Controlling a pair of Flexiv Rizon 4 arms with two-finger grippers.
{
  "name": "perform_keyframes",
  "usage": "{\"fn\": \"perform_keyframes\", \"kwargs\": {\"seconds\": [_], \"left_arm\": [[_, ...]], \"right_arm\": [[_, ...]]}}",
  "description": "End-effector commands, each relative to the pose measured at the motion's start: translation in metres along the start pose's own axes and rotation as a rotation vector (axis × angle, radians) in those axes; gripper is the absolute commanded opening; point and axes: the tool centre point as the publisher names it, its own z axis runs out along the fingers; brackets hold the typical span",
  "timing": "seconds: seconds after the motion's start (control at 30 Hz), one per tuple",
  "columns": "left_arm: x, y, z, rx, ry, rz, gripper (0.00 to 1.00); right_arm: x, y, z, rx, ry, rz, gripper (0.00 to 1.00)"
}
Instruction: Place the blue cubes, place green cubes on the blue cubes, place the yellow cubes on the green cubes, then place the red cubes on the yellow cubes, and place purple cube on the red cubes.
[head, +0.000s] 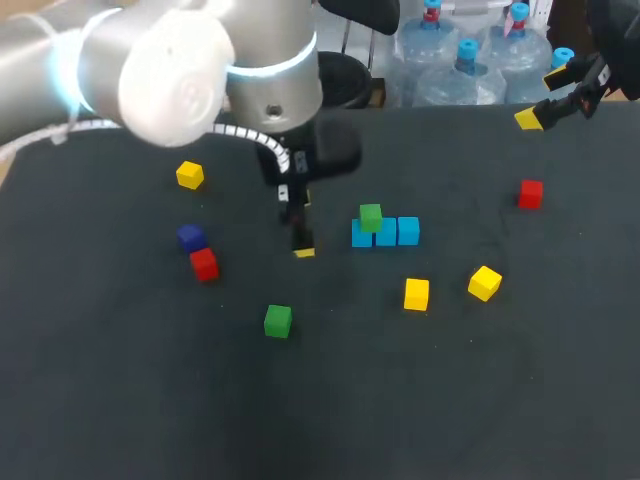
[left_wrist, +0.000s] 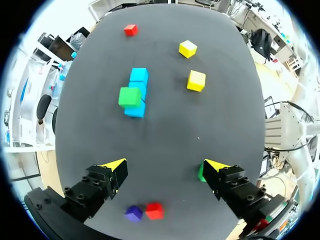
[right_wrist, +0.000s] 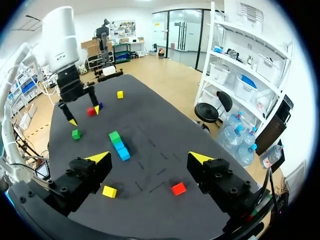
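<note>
black table (head: 120, 400) | green cube (head: 370, 216) atop blue cubes (head: 397, 232) | left fingers (left_wrist: 116, 167) apart

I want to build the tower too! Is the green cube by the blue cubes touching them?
Touching. The left wrist view shows the green cube sitting right on the blue cubes, with no gap between them.
</note>
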Motion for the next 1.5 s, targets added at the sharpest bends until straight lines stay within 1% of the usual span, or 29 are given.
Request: {"fn": "perform_keyframes", "kwargs": {"seconds": [0.03, 0.2, 0.3, 0.37, 0.43, 0.53, 0.73, 0.9, 0.93, 1.0, 1.07, 1.13, 1.2, 1.33, 1.5], "left_arm": [[0.017, -0.016, -0.010, -0.058, -0.012, -0.009, 1.00], [0.031, -0.029, -0.020, -0.059, -0.014, -0.023, 1.00], [0.036, -0.037, -0.026, -0.057, -0.017, -0.022, 1.00], [0.040, -0.043, -0.028, -0.068, 0.005, -0.017, 1.00], [0.044, -0.047, -0.024, -0.102, 0.043, -0.017, 1.00], [0.044, -0.058, -0.018, -0.070, 0.010, -0.035, 1.00], [0.046, -0.082, -0.004, -0.030, -0.004, -0.021, 1.00], [0.057, -0.092, 0.007, -0.005, 0.000, -0.006, 1.00], [0.059, -0.093, 0.009, -0.001, 0.008, -0.003, 1.00], [0.061, -0.096, 0.015, 0.022, -0.003, -0.003, 1.00], [0.066, -0.098, 0.029, 0.024, 0.035, 0.016, 1.00], [0.068, -0.099, 0.039, 0.039, 0.033, 0.012, 1.00], [0.068, -0.099, 0.045, 0.034, 0.041, 0.022, 1.00], [0.064, -0.095, 0.050, 0.027, 0.033, 0.028, 1.00], [0.057, -0.090, 0.049, 0.004, 0.019, 0.057, 1.00]], "right_arm": [[0.000, 0.001, -0.001, 0.001, 0.000, 0.000, 1.00], [0.000, 0.001, -0.001, 0.001, 0.000, 0.000, 1.00], [0.000, 0.001, -0.001, 0.001, 0.000, 0.000, 1.00], [0.000, 0.001, -0.001, 0.001, 0.000, 0.000, 1.00], [0.000, 0.001, -0.001, 0.001, 0.000, 0.000, 1.00], [0.000, 0.001, -0.001, 0.001, 0.000, 0.000, 1.00], [0.000, 0.001, -0.001, 0.001, 0.000, 0.000, 1.00], [0.000, 0.001, -0.001, 0.001, 0.000, 0.000, 1.00], [0.000, 0.001, -0.001, 0.001, 0.000, 0.000, 1.00], [0.000, 0.001, -0.001, 0.001, 0.000, 0.000, 1.00], [0.000, 0.001, -0.001, 0.001, 0.000, 0.000, 1.00], [0.000, 0.001, -0.001, 0.001, 0.000, 0.000, 1.00], [0.000, 0.001, -0.001, 0.001, 0.000, 0.000, 1.00], [0.000, 0.001, -0.001, 0.001, 0.000, 0.000, 1.00], [0.000, 0.001, -0.001, 0.001, 0.000, 0.000, 1.00]]}}
